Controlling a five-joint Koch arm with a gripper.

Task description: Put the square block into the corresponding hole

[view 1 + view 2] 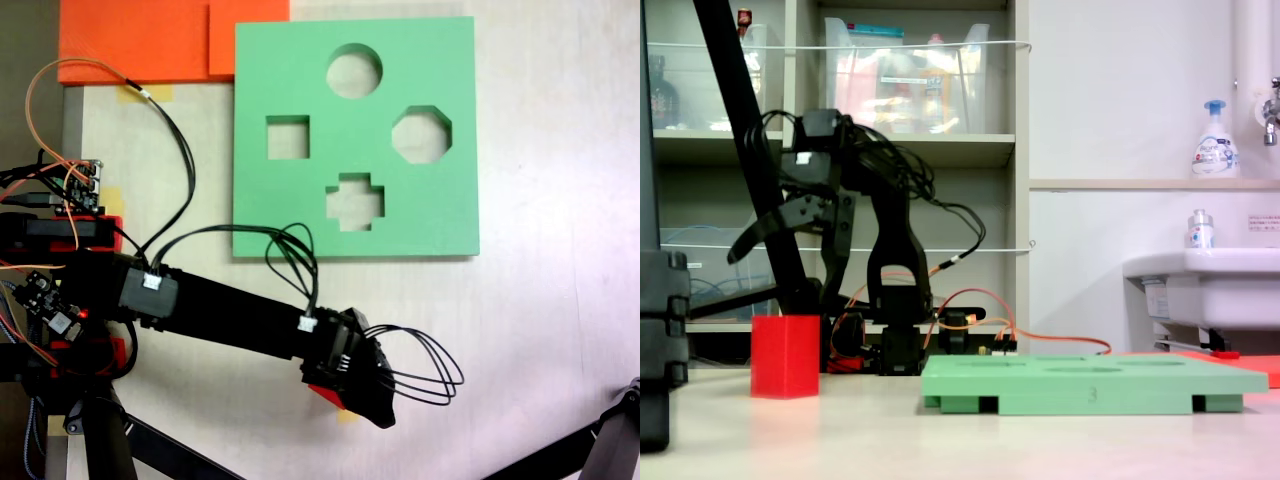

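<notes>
Pale table (560, 330) fills the top-down fixed view you have. On it lies one green board (300, 210) with four cutouts: one round hole (354, 70), one eight-sided hole (421, 135), one cross-shaped hole (355, 201) and one square hole (287, 137). Two orange slabs (130, 40) lie at its upper left corner. The arm covers the red cube (330, 396); you see only one red edge, well apart from the board.

From the side fixed view, you see the cube (785, 356) standing alone on the table, left of the board (1090, 385). The gripper (790, 232) hangs above it, jaws spread apart, not touching it.
</notes>
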